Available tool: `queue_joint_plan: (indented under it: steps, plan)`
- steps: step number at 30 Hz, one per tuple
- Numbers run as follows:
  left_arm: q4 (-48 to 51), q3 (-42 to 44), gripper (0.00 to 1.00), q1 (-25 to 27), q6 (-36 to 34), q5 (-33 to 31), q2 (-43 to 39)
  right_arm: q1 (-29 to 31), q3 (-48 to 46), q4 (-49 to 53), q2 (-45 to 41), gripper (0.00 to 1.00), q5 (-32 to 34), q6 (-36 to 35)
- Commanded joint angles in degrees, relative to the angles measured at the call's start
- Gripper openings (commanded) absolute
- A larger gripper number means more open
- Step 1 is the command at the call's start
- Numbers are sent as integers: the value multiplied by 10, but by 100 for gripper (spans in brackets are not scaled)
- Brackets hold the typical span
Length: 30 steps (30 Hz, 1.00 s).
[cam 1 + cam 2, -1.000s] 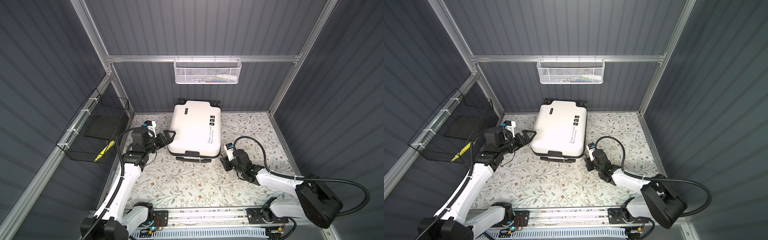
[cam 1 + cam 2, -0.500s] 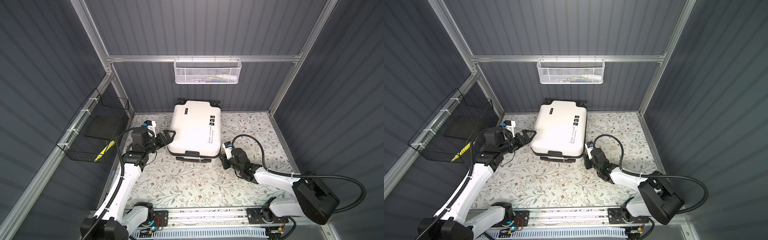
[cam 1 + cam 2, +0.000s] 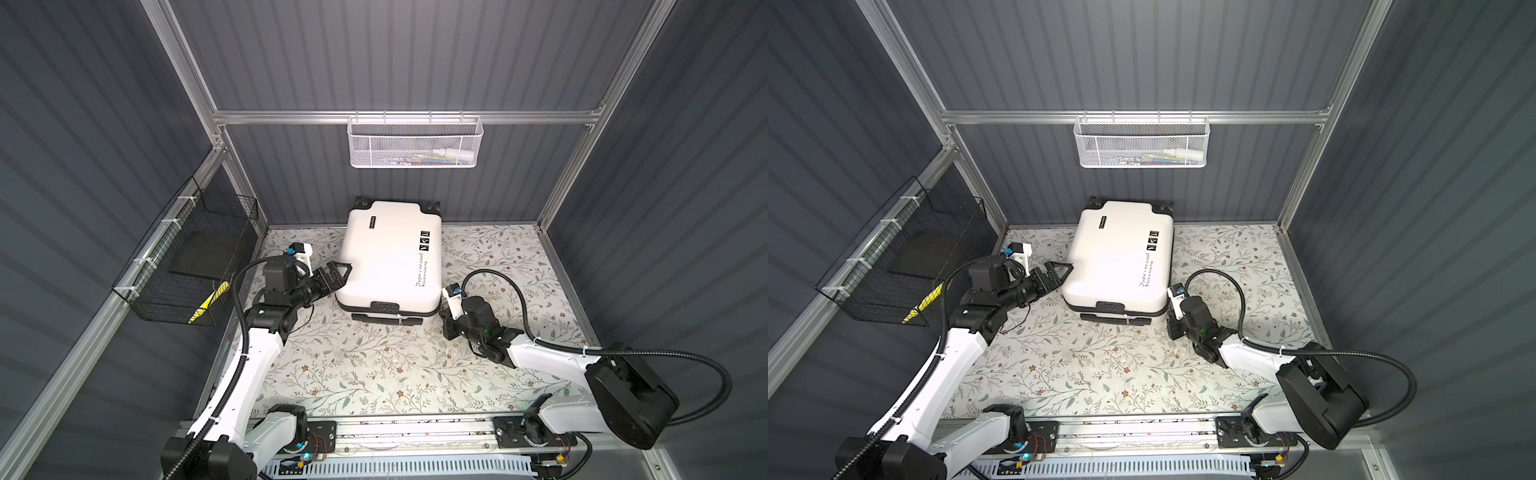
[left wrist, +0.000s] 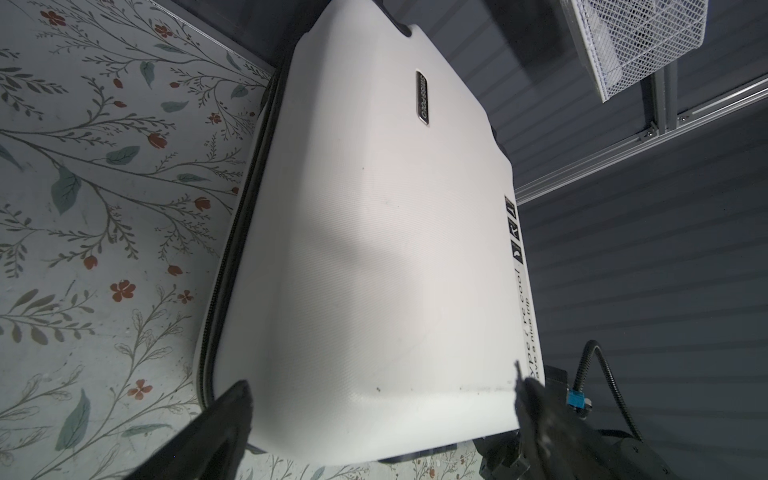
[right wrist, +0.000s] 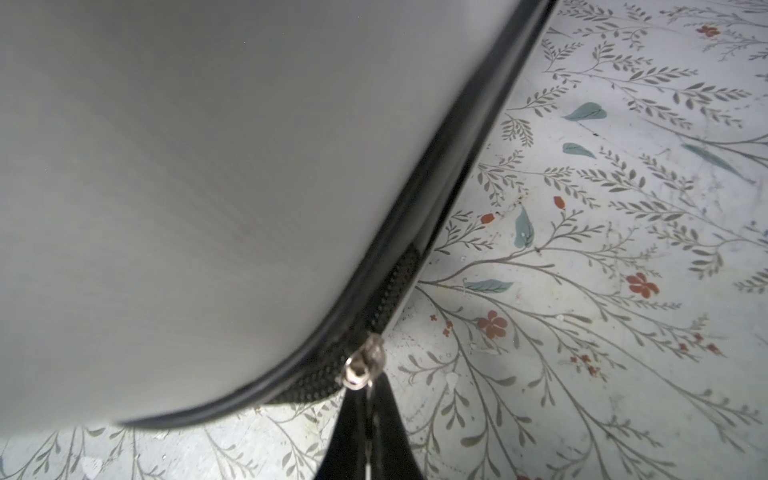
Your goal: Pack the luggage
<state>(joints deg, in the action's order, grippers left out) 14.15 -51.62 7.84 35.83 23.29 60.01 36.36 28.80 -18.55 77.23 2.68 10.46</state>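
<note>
top views: small white hard-shell luggage [image 3: 390,257] lies closed and flat on the floral-print worktop [image 3: 374,365], long axis front to back, black wheels [image 3: 362,203] at the far end. left claw [image 3: 340,276] is spread wide at its left edge, nothing held. left wrist: luggage [image 4: 374,249] is straddled only. right wrist: right claw [image 5: 368,432] is pinched on the small silver zipper pull [image 5: 359,368] at the near right corner; black zip track [image 5: 453,174] leads away along the right side.

- Luggage [image 3: 390,253]: white hard shell, lid down, lying flat, black wheels at its far end.
- Black script and square icons run along the top, on the right pincer's [image 5: 368,432] side.
- Its left side sits between the wide-spread left pincer's [image 3: 337,272] jaws.
- Zip pull [image 5: 360,368] is at the near right corner, clamped in the right pincer.
</note>
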Motion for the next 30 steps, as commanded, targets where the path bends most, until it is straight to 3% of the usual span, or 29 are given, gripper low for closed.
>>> queue_joint_plan:
  steps: [1, 6, 13, 17, 30]
  plan:
    - [3, 9, 100, 4, 2, 17, -19, -1, 0, 6, -13, 0, -12, 6]
    - [15, 32, 100, 12, 13, 14, -43, -1, -1, 12, -20, 0, -31, 16]
    - [67, 68, 100, 62, 40, -56, -99, -1, 2, 22, -21, 0, -51, 20]
    - [54, 95, 100, 68, 61, -60, -114, -1, 5, 31, -29, 0, -61, 21]
    - [-35, 100, 100, 78, 65, -48, -44, 15, -12, 55, -84, 0, -112, 31]
